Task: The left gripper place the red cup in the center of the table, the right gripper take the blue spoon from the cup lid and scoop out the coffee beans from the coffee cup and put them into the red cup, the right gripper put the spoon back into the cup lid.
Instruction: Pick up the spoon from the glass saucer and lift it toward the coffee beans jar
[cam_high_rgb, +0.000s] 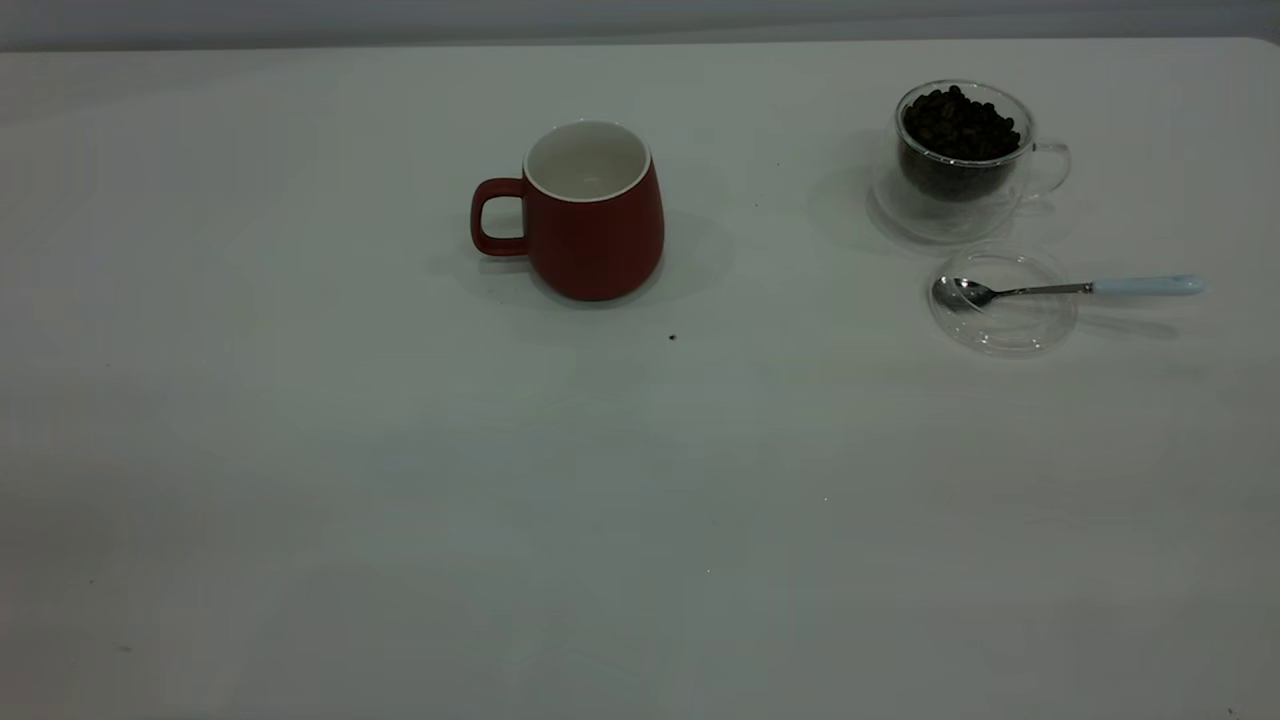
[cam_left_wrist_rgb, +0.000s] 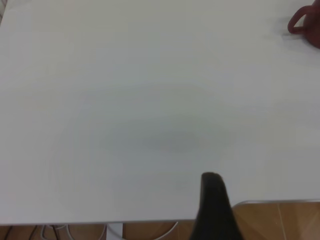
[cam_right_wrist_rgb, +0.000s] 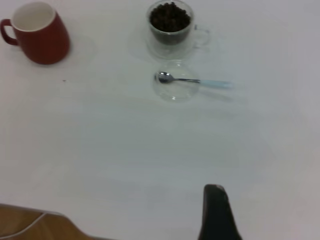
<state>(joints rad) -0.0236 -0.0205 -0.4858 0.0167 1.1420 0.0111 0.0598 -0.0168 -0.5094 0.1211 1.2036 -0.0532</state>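
The red cup (cam_high_rgb: 595, 225) stands upright and empty near the middle of the table (cam_high_rgb: 400, 450), handle pointing left. At the far right stands the clear coffee cup (cam_high_rgb: 960, 190), heaped with coffee beans (cam_high_rgb: 960, 122). Just in front of it lies the cup lid (cam_high_rgb: 1010, 328), with the blue spoon (cam_high_rgb: 1060, 289) resting across it, bowl on the lid and handle pointing right. Neither gripper appears in the exterior view. Only a dark tip of my left gripper (cam_left_wrist_rgb: 214, 205) shows, by the table edge, far from the red cup (cam_left_wrist_rgb: 306, 25). My right gripper (cam_right_wrist_rgb: 216, 212) hangs well short of the spoon (cam_right_wrist_rgb: 192, 80).
A tiny dark speck (cam_high_rgb: 672, 338) lies on the table in front of the red cup. The table's near edge and a wooden floor (cam_left_wrist_rgb: 280, 222) show under the left gripper. Wide bare tabletop lies between both grippers and the objects.
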